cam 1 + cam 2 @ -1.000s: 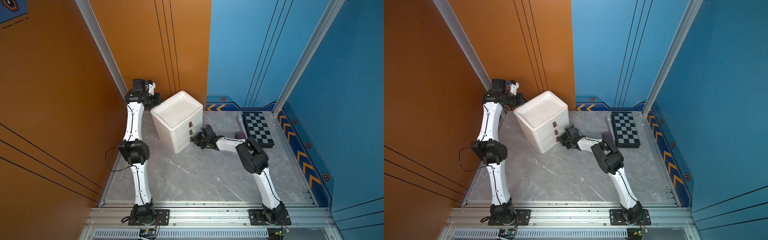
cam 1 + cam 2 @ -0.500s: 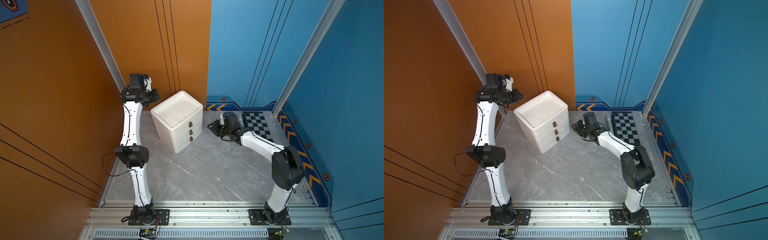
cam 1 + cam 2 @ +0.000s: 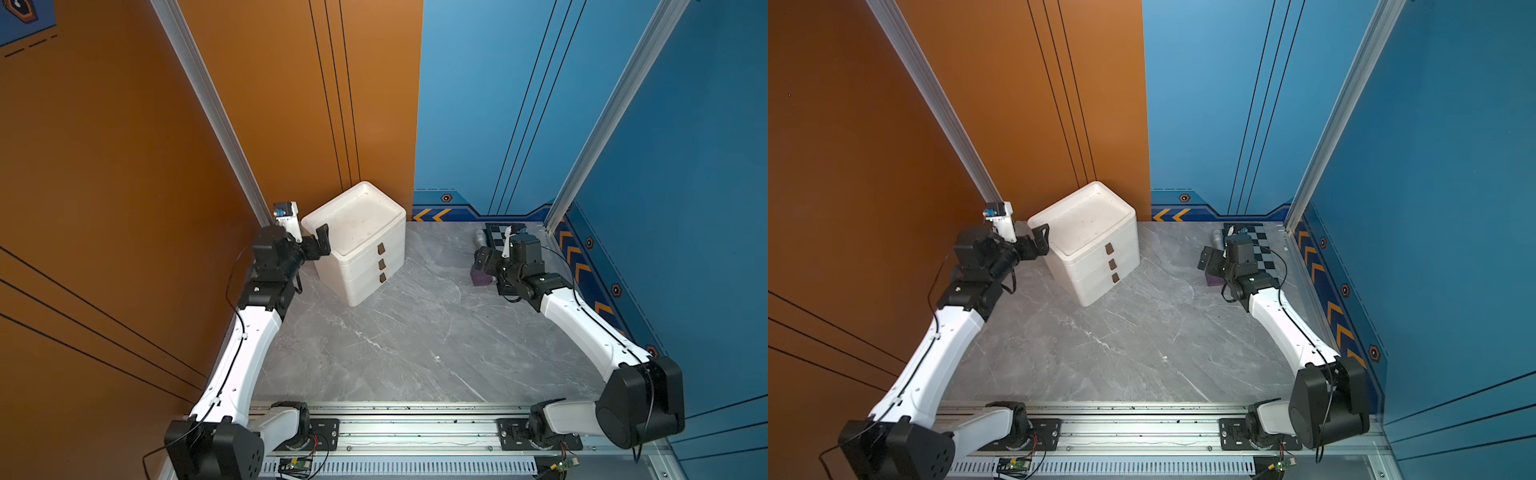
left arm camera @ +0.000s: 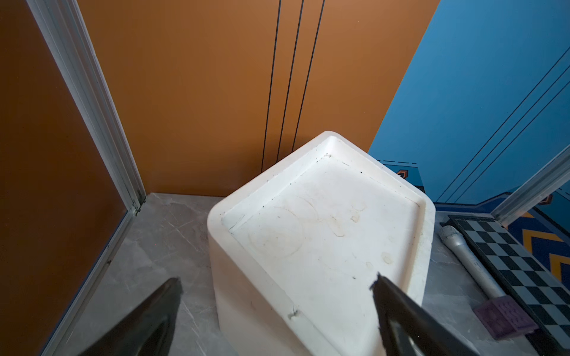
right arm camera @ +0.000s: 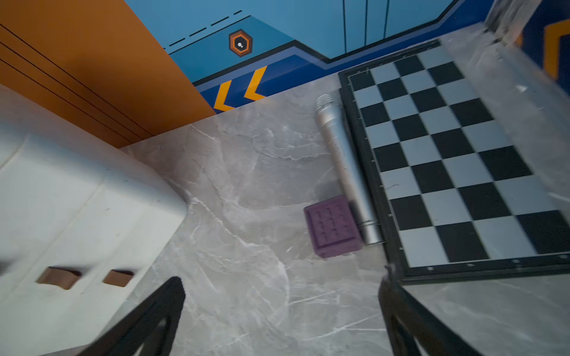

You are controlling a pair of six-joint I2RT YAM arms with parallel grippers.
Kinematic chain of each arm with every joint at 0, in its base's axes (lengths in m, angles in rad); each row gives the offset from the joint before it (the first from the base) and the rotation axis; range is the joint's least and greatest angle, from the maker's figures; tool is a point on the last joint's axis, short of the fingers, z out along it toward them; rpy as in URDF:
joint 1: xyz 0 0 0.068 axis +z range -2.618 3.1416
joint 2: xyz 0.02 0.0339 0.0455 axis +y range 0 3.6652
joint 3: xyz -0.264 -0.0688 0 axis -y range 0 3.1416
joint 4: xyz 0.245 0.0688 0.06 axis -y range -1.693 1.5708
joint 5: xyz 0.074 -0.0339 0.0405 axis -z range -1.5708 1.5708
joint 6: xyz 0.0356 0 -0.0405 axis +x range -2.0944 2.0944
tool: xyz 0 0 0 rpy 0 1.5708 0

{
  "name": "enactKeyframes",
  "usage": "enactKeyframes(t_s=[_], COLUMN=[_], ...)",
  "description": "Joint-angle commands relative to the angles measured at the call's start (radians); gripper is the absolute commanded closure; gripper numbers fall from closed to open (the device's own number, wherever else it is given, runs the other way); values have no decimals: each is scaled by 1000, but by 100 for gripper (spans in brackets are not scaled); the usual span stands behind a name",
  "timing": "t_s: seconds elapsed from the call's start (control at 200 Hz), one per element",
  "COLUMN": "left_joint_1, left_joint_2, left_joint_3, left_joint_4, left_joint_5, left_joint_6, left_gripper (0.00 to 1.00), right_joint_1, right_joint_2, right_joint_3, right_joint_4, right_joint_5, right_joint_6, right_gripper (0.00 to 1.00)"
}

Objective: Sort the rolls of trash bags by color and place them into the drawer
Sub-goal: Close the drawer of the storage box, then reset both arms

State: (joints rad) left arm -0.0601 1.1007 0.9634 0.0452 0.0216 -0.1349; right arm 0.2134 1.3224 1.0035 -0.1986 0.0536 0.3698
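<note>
End stage, as judged: no rolls of trash bags in view, presumably inside the shut drawer chest (image 3: 361, 266). The left hand (image 4: 274, 280), wide and empty, hangs at the chest's top corner. The right hand (image 5: 281, 275), wide and empty, hangs over the bench (image 3: 415, 340), well apart from the chest. The next move likely calls only for drawing both arms clear.
</note>
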Motion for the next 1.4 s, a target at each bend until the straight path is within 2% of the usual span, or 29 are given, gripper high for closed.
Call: enactKeyframes(t_s=[0.0,0.07,0.135,0.205,0.35,0.551,0.671,0.756,0.991,1.086,1.171,1.241,1.396], left_joint_1=[-32,-40,-53,-54,-54,-53,-54,-50,-39,-30,-23,-22,-22], left_joint_2=[-46,-52,-58,-49,-4,133,138,172,230,266,309,358,469], left_joint_3=[-192,-260,-323,-384,-531,-584,-597,-600,-620,-622,-626,-634,-638], left_joint_4=[334,332,334,354,565,651,677,675,728,766,808,858,995], left_joint_5=[-109,-117,-187,-195,-203,-240,-255,-275,-238,-230,-213,-197,-198], left_joint_6=[54,86,81,112,142,165,181,184,187,188,189,192,203], left_gripper=[2,2,2,2,2,2,2,2,2,2,2,2,2], right_joint_1=[-16,-40,-66,-90,-155,-218,-223,-225,-228,-199,-189,-175,-153], right_joint_2=[-81,-124,-172,-218,-274,-205,-145,-73,121,164,230,201,215], right_joint_3=[-106,-163,-218,-321,-521,-640,-716,-732,-708,-705,-728,-705,-659], right_joint_4=[62,92,126,258,535,704,889,978,1152,1179,1301,1208,1146], right_joint_5=[147,206,244,285,267,212,218,226,186,204,225,231,238], right_joint_6=[-221,-209,-213,-229,-257,-220,-190,-194,-211,-238,-252,-261,-287], right_gripper=[0,0,0,0,0,0,0,0,0,0,0,0,0])
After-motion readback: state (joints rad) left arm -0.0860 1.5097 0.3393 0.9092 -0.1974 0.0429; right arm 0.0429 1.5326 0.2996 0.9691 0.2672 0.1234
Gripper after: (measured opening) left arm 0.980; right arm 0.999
